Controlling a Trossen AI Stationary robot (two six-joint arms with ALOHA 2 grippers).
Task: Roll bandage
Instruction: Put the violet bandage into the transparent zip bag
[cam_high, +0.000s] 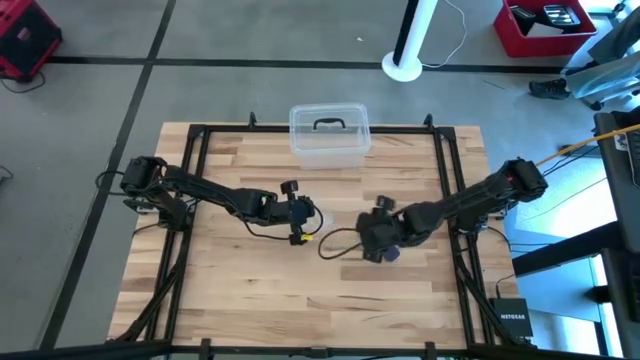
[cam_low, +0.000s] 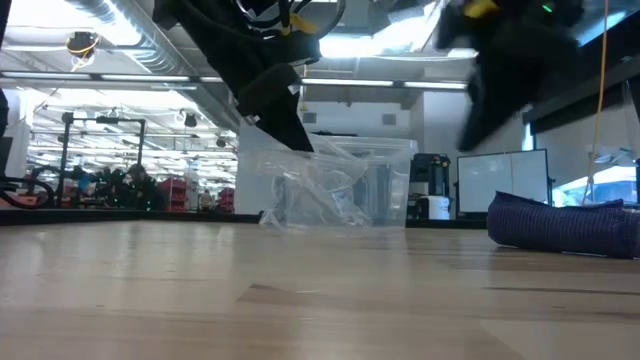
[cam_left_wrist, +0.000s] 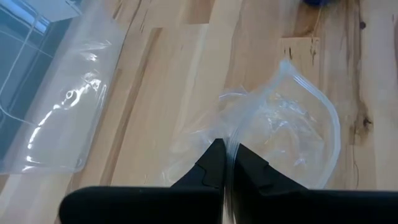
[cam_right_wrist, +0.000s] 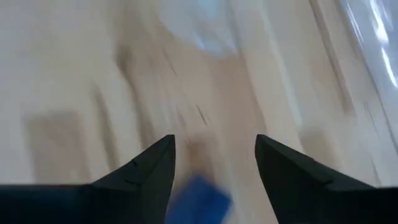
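Bandage (cam_low: 565, 225) lies rolled on table (cam_high: 260, 300), right of centre, just under right gripper (cam_right_wrist: 214, 162), whose fingers are spread with nothing between. Left gripper (cam_left_wrist: 224, 171), near table centre, pinches clear bag (cam_left_wrist: 280, 130) edge. Clear box (cam_high: 329, 135) at far edge.

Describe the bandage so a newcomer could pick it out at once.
Start at the wooden table and go to its right half, where the right arm's open tool hovers. Under it lies the bandage, a dark blue-purple fabric bundle; the nearby plastic bag and lidded box are clear.
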